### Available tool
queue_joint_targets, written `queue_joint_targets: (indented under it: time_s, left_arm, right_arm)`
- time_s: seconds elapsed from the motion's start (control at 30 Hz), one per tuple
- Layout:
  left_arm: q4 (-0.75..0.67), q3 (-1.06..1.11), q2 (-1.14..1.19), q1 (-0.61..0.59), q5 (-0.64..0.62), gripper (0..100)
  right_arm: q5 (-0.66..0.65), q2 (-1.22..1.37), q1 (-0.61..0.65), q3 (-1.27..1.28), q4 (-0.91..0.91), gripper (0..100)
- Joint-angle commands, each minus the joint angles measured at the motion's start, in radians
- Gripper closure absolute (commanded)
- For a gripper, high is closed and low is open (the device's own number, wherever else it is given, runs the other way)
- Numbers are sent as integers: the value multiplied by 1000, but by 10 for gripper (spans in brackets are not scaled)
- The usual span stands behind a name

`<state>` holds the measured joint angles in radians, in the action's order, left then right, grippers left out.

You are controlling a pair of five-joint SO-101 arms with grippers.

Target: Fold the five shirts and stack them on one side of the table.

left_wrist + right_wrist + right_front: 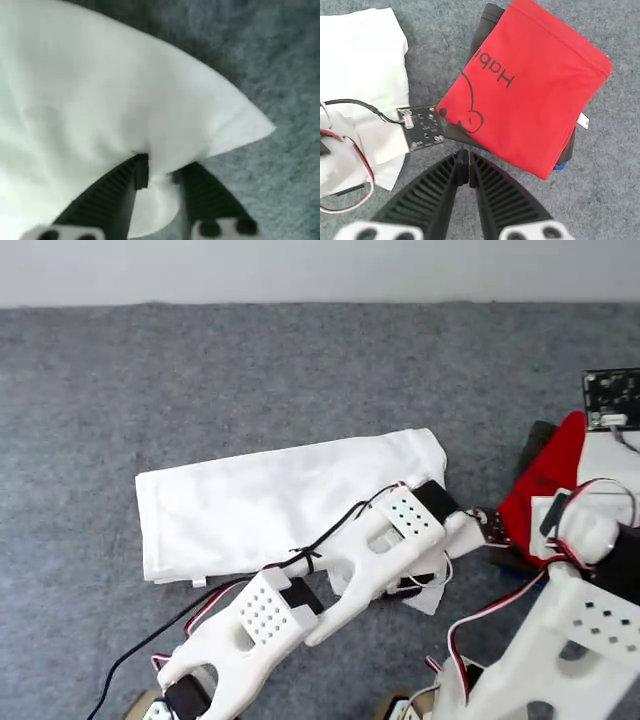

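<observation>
A white shirt point(270, 500), folded into a long strip, lies across the middle of the grey table. My left gripper point(157, 172) is closing on a bunched fold of this white shirt point(125, 100) at its right end, where the left arm point(400, 530) lies over the cloth. A folded red shirt point(525, 90) rests on a dark folded shirt point(486, 17) at the table's right side, with a blue edge point(559, 165) peeking out beneath. My right gripper point(469, 162) hovers shut and holding nothing, just off the near edge of the red shirt point(545, 485).
The left arm's small circuit board point(422, 127) and its cables point(350, 150) lie close to my right gripper, over the white shirt's corner. Bare grey carpet point(250, 370) covers the far and left parts of the table. A black board point(612, 395) sits at the right edge.
</observation>
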<state>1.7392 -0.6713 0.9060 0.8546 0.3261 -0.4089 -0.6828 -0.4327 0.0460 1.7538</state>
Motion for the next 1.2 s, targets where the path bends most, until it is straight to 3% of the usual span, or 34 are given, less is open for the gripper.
queue_joint_targets:
  time_s: [0.0, 0.53, 0.97, 1.17]
  left_arm:
    - [14, -87, -3, -8, -12, 985]
    - [15, -265, -5, -176, -14, 986]
    - [14, -295, -3, -232, -8, 979]
    - [5, -297, -3, -331, -14, 830]
  right_arm:
    - [-9, -16, -13, -3, 41, 990]
    - [-61, -8, -13, -3, 41, 990]
    - [-66, -7, -13, -3, 39, 990]
    - [-66, -7, -13, -2, 39, 990]
